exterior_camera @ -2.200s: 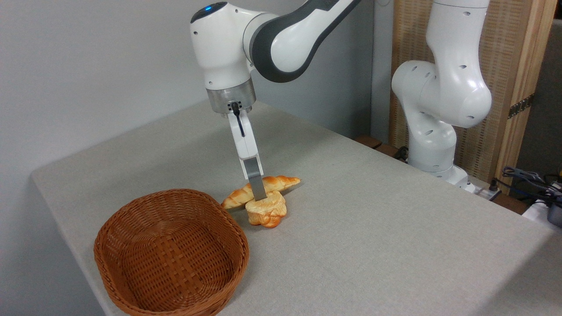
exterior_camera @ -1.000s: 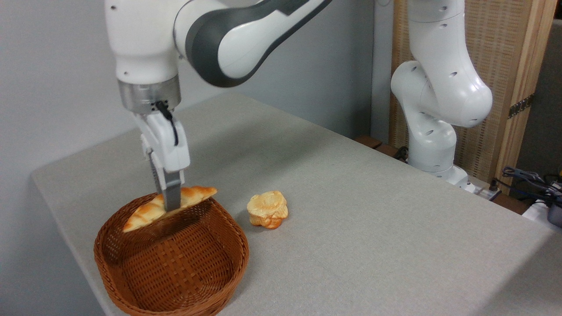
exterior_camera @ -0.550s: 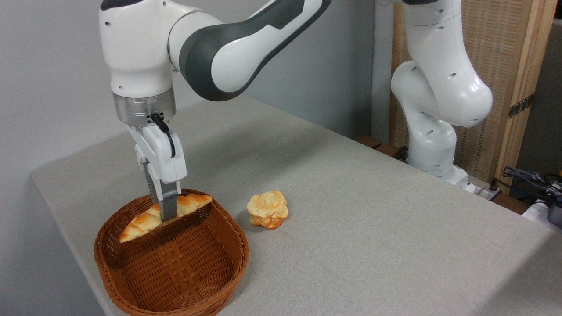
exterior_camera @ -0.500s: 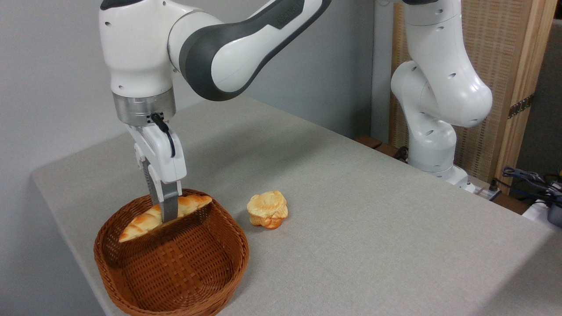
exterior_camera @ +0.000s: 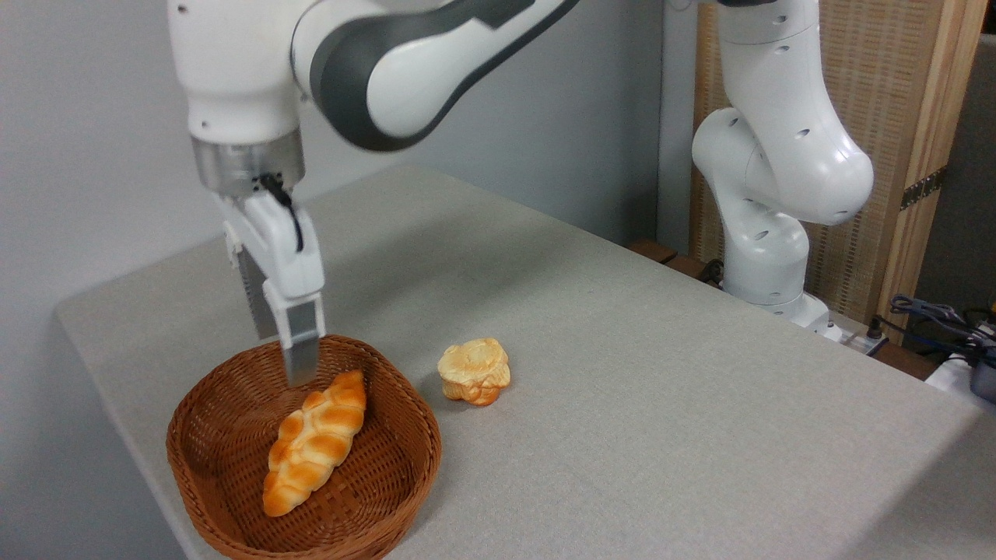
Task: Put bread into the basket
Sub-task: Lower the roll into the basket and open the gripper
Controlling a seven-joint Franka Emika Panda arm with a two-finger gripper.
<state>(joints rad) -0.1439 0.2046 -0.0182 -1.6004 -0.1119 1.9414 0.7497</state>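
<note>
The bread [exterior_camera: 315, 440], a long braided golden loaf, lies inside the brown wicker basket [exterior_camera: 429, 440] at the front left of the table. It rests slantwise on the basket floor with its far end propped against the back wall. My gripper [exterior_camera: 282, 358] hangs just above the basket's back rim, over the loaf's far end. It is open with nothing between its fingers [exterior_camera: 301, 359], and a gap separates them from the bread.
A small round muffin-shaped bun [exterior_camera: 473, 372] stands on the grey table just right of the basket. The arm's white base [exterior_camera: 766, 257] rises at the back right edge. Cables [exterior_camera: 941, 323] lie off the table at far right. The table's left edge runs close beside the basket.
The gripper carried the bread from beside the bun over to the basket, then opened. The loaf dropped into the basket and the gripper rose slightly.
</note>
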